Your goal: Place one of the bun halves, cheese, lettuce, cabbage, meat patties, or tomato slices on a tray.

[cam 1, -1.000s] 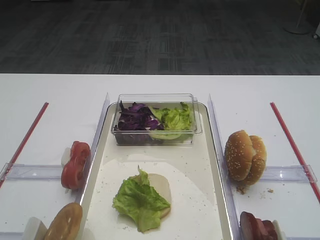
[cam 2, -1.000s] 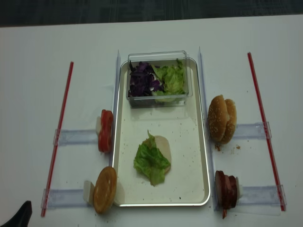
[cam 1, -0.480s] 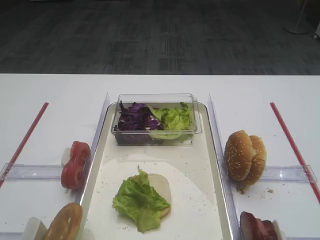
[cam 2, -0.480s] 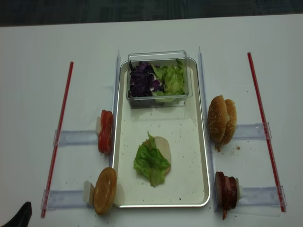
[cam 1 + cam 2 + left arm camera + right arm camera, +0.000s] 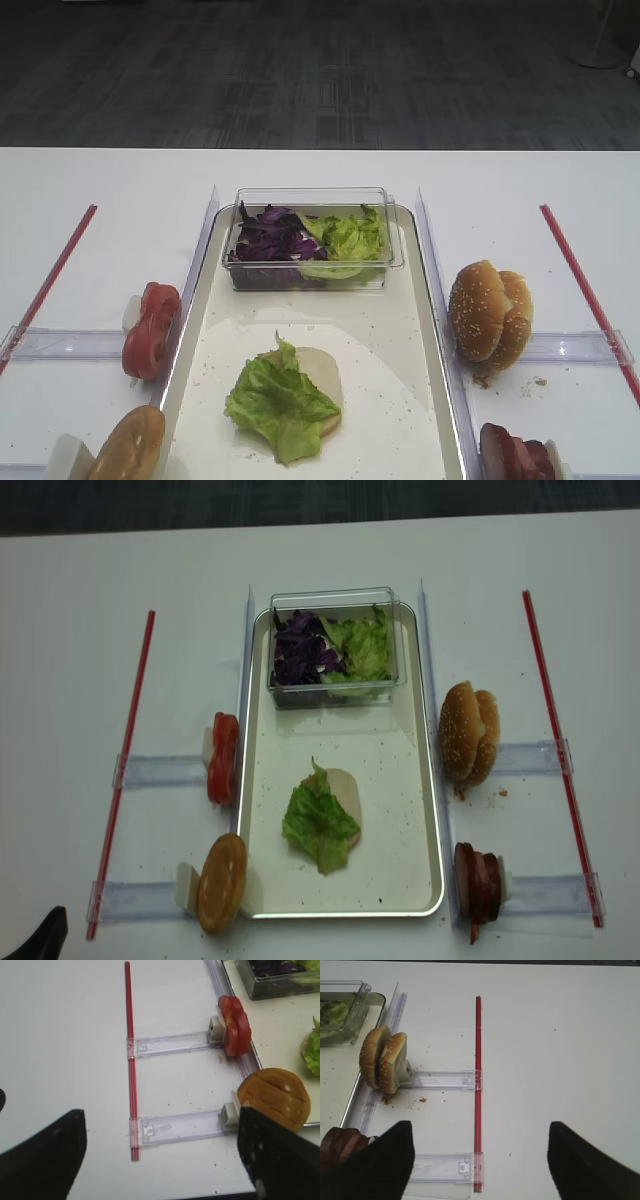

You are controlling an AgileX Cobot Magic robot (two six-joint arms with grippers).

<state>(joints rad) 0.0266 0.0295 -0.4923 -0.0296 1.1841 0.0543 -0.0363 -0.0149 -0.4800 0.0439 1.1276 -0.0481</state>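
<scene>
On the cream tray (image 5: pixel 432 330) a green lettuce (image 5: pixel 280 405) leaf lies over a pale bun half (image 5: pixel 326 372). Its clear tub holds purple cabbage (image 5: pixel 270 238) and more lettuce. Left of the tray stand tomato slices (image 5: pixel 234 1025) and a golden bun half (image 5: pixel 274 1097). On the right are sesame bun halves (image 5: pixel 382 1060) and meat patties (image 5: pixel 478 878). Cheese is out of view. My left gripper (image 5: pixel 160 1155) is open over bare table beside the golden bun. My right gripper (image 5: pixel 480 1165) hangs open, empty, right of the patties.
Red strips (image 5: pixel 125 760) (image 5: pixel 555 740) run along both sides of the table. Clear plastic rails (image 5: pixel 442 1080) (image 5: pixel 172 1042) lie between them and the tray. Crumbs (image 5: pixel 422 1100) lie below the sesame buns. A black fingertip (image 5: pixel 40 935) shows at the front left corner.
</scene>
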